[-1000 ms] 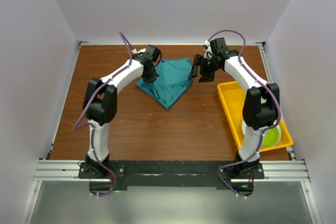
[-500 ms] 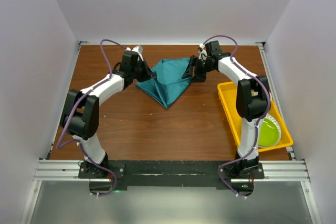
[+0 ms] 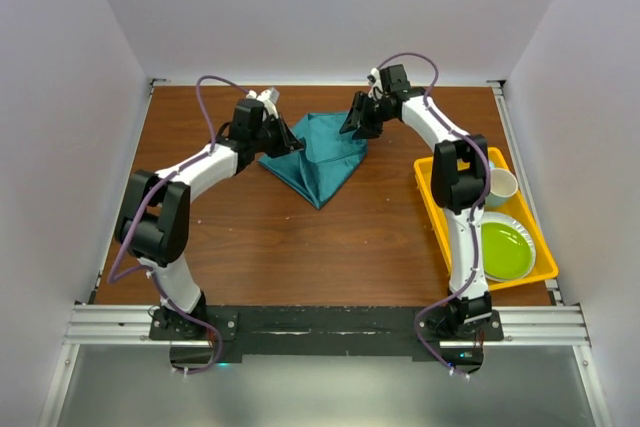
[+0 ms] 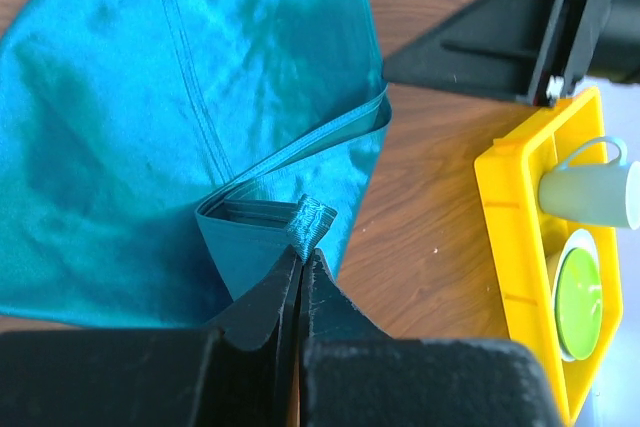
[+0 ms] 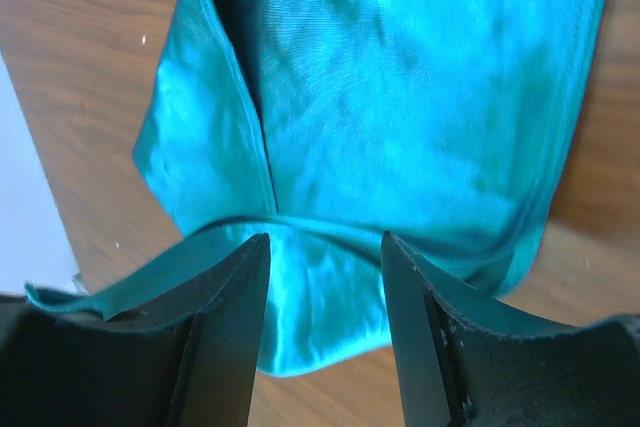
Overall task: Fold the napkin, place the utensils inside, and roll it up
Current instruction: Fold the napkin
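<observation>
So on the wooden table (image 3: 250, 247) there's one teal napkin (image 3: 320, 152), half-folded, sitting mid-way along the far edge with its point aimed at the near edge. One yellow tray (image 3: 430, 197) is by the right edge, with one green plate (image 3: 505, 252) and one cup (image 3: 500, 185) in it. I can't spot a spoon anywhere. The left gripper (image 4: 300, 262) is clamped on a tuft near the napkin's middle. The right gripper (image 5: 325, 247) has its jaws apart, straddling the right-hand fold, so I reckon it pinches there next.
</observation>
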